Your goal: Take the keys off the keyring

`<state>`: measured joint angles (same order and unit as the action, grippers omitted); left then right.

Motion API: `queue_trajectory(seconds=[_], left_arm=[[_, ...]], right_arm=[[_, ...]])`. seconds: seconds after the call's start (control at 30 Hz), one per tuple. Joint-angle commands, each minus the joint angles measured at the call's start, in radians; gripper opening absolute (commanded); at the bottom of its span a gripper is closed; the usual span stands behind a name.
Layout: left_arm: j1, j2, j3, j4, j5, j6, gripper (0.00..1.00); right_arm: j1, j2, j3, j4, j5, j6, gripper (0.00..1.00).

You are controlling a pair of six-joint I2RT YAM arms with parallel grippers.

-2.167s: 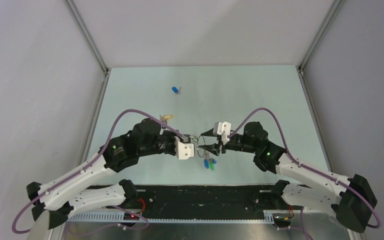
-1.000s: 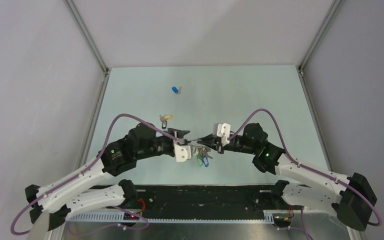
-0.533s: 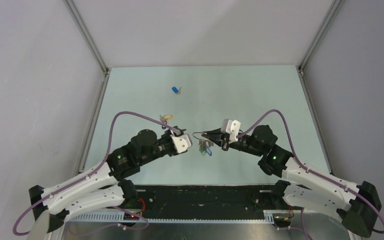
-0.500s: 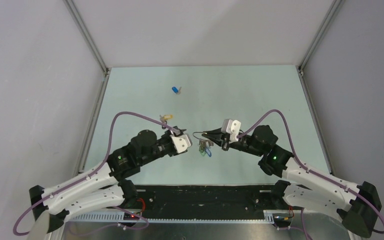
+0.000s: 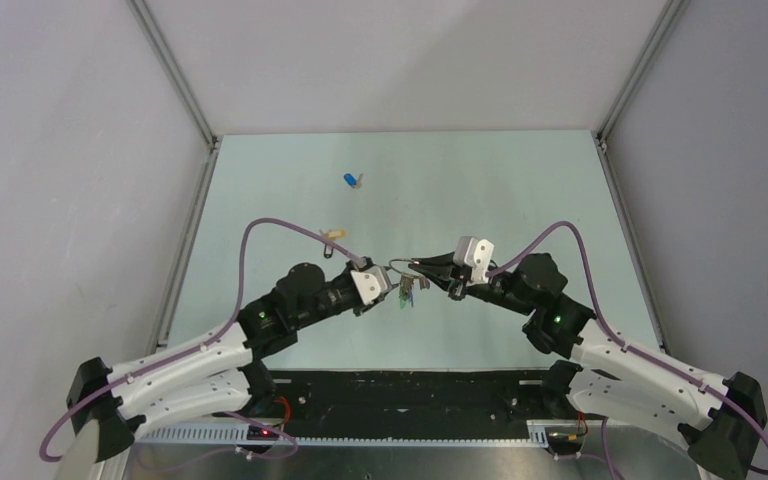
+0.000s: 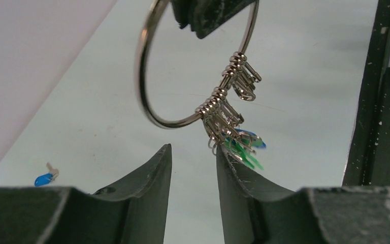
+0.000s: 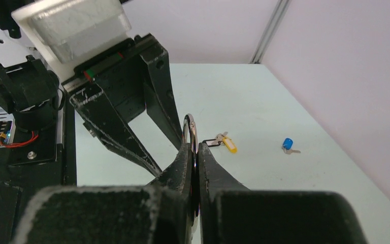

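My right gripper (image 7: pixel 194 147) is shut on the keyring (image 7: pixel 190 126), a thin silver wire ring held up above the table. In the left wrist view the keyring (image 6: pixel 143 76) hangs from the right fingers, with small metal loops and the green and blue keys (image 6: pixel 245 146) dangling at its lower right. Just below the ring, my left gripper (image 6: pixel 193 151) stands open with nothing between its fingers. The key cluster sits right at the tip of its right finger (image 6: pixel 229 170). From above, the two grippers meet at mid-table round the keyring (image 5: pixel 394 266).
A loose blue-headed key (image 5: pixel 351 180) lies toward the far side of the pale green table (image 5: pixel 520 190). A small yellow tagged piece (image 5: pixel 333 234) lies just beyond the left gripper. Black rails run along the near edge, and grey walls enclose the other three sides.
The right gripper has carried the keyring slightly right and away from the bases. The left gripper drew back, then moved in again below the ring, its jaws now partly open.
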<state>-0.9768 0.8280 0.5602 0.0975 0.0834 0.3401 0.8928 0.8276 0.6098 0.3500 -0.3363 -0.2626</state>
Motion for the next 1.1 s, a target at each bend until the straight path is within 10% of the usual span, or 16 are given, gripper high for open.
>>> queue_trajectory(seconds=[0.0,0.23,0.5,1.07], left_arm=[[0.003,0.041,0.023,0.078,0.080,-0.020,0.41],[0.004,0.073,0.031,0.082,0.126,-0.028,0.36],[0.004,0.091,0.038,0.081,0.123,-0.026,0.02],[0.004,0.041,0.091,-0.070,-0.022,-0.003,0.00]], right_arm=[[-0.004,-0.025,0.011,0.076,0.016,0.008,0.00],[-0.007,-0.031,0.011,0.070,0.019,0.006,0.00],[-0.009,-0.037,0.011,0.066,0.019,0.006,0.00],[-0.031,-0.032,0.011,-0.015,0.085,0.016,0.00]])
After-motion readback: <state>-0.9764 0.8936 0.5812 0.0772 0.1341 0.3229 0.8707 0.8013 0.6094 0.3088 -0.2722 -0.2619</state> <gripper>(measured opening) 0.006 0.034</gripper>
